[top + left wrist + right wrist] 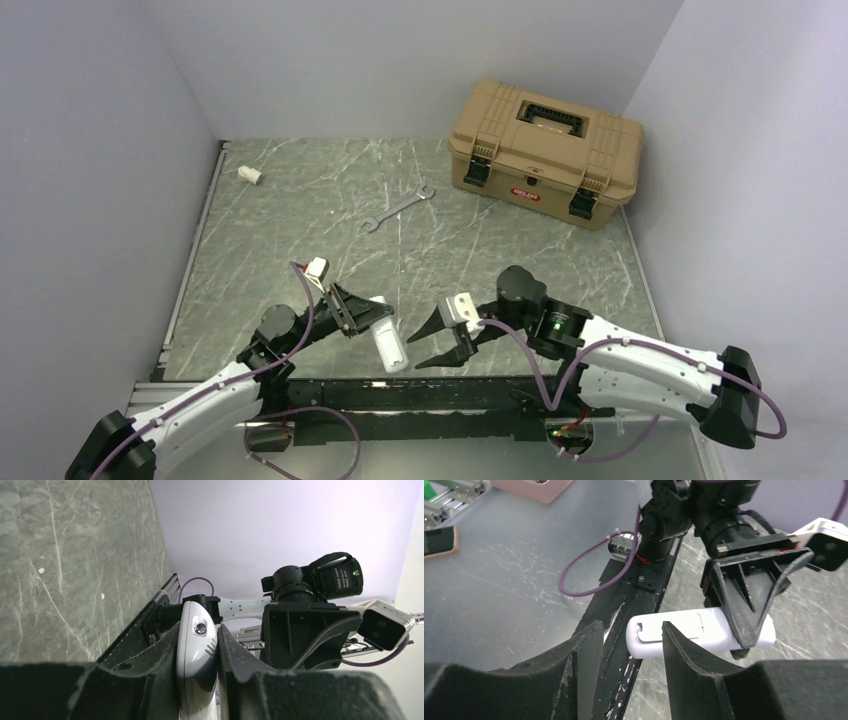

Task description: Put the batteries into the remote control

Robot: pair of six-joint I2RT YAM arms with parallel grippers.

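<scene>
One remote control (392, 348) clamped in left fingers (159, 667), right fingers (583, 657) spread apart, one wrench (397, 208), one toolbox (545, 150)

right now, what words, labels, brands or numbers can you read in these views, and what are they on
No text is legible in any view.
Red label on the tan plastic toolbox: too small to read.
White print on the black wrist camera: too blurred to read.
White oblong plastic remote control: no text shows.
</scene>
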